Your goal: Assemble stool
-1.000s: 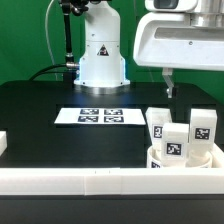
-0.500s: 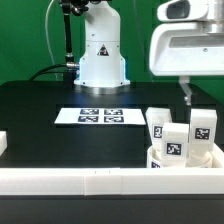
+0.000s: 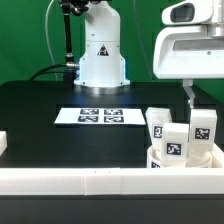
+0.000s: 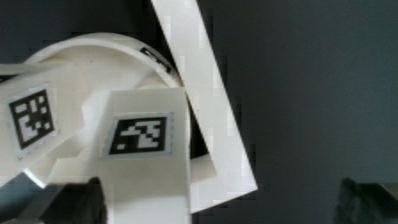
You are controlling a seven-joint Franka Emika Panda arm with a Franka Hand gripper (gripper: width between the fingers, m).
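Note:
The stool's parts are bunched at the exterior view's right, against the front rail. The round white seat [image 3: 187, 160] lies low, with three tagged legs upright at it: one behind on the left [image 3: 157, 122], one in the middle [image 3: 175, 143] and one on the right [image 3: 203, 127]. Whether any leg sits in a socket I cannot tell. My gripper [image 3: 189, 95] hangs open above and just behind them, holding nothing. The wrist view looks down on the seat [image 4: 98, 65] and on two tagged legs [image 4: 146, 140] [image 4: 27, 112]. My gripper [image 4: 208, 200] shows dark fingertips [image 4: 43, 202] wide apart.
A long white rail [image 3: 100, 181] runs along the table's front edge, and a white rail [image 4: 201, 100] crosses the wrist view beside the seat. The marker board [image 3: 100, 116] lies mid-table before the robot base [image 3: 101, 55]. A small white block [image 3: 3, 143] sits at the exterior view's left.
The gripper has travelled to the exterior view's right and slightly down, from above the left rear leg to over the right side of the parts. It stays open. The parts have not moved.

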